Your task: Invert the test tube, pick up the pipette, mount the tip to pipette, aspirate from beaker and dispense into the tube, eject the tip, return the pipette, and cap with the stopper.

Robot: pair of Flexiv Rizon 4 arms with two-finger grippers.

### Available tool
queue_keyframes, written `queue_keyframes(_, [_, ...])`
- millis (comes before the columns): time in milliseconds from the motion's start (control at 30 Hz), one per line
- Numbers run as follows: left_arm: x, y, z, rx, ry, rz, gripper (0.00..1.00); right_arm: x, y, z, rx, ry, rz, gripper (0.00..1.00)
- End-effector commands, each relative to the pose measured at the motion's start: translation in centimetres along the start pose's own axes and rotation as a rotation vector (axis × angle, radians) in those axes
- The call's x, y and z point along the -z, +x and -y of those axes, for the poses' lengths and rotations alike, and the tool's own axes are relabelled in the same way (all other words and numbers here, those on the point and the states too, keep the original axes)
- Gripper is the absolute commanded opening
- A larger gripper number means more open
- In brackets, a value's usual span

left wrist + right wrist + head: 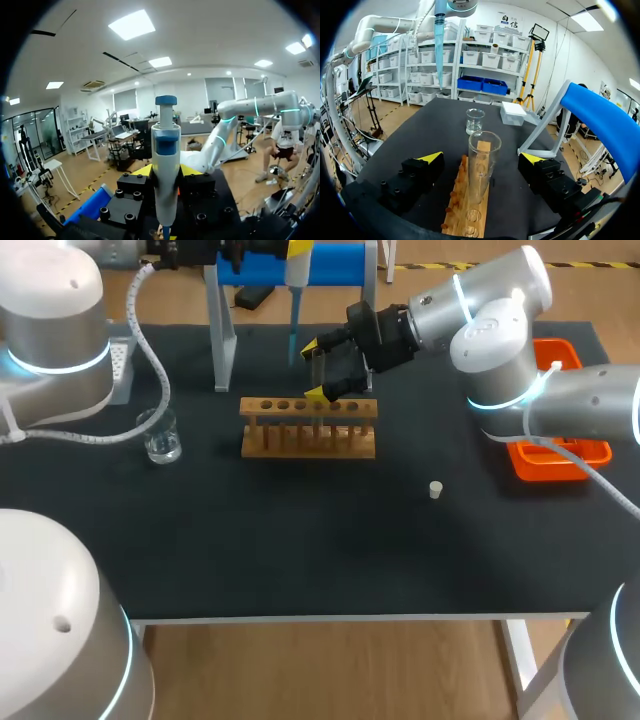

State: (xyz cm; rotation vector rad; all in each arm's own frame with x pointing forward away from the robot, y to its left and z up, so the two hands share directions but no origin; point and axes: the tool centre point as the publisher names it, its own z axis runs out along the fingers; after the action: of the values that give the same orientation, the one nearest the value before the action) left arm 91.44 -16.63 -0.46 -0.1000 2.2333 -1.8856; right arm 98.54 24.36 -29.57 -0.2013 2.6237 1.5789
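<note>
Clearly upright test tube (481,160), transparent, mouth up

head: above, behind, downward | left wrist: near pipette (165,160) | right wrist: near rack (454,205), head shares

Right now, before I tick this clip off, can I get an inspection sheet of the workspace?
Surface: black table top, nothing spilled that I can see.
Job's things: test tube upright, mouth up, in the wooden rack; beaker beside the rack; stopper loose on the table; pipette lifted, blue tip mounted.
Clutter: orange tray, white box, blue stand.
Grippers: left gripper shut on the pipette; right gripper open, fingers either side of the tube, not touching.
Cables: white hose hangs along the left arm, above the beaker.
Surroundings: nothing seen reaching over the table.
</note>
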Motion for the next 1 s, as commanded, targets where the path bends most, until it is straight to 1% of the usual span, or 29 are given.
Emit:
queue_keyframes(33, [0.0,-0.2,0.1,0.003,0.0,-0.002,0.0,0.1,0.0,0.0,0.0,0.001,0.0,1.0])
queue_keyframes(167, [-0.5,-0.6,0.6,-0.002,0.01,-0.001,0.0,0.1,0.0,0.0,0.0,0.001,0.0,1.0])
queue_keyframes(200, [-0.7,-0.7,0.7,-0.003,0.026,-0.003,0.0,0.1,0.0,0.0,0.0,0.001,0.0,1.0])
queue_keyframes(300, [-1.3,-0.8,1.0,-0.002,0.027,-0.005,0.0,0.1,0.0,0.0,0.0,0.001,0.0,1.0])
queue_keyframes(600, [-3.3,-1.4,0.9,0.009,0.048,-0.022,0.0,0.1,0.0,0.0,0.0,0.001,0.0,1.0])
queue_keyframes(867, [-4.1,-2.1,0.8,-0.001,0.062,-0.034,0.0,0.1,0.0,0.0,0.0,0.001,0.0,1.0])
queue_keyframes(1000, [-4.4,-2.4,0.4,0.0,0.067,-0.039,0.0,0.1,0.0,0.0,0.0,0.001,0.0,1.0])
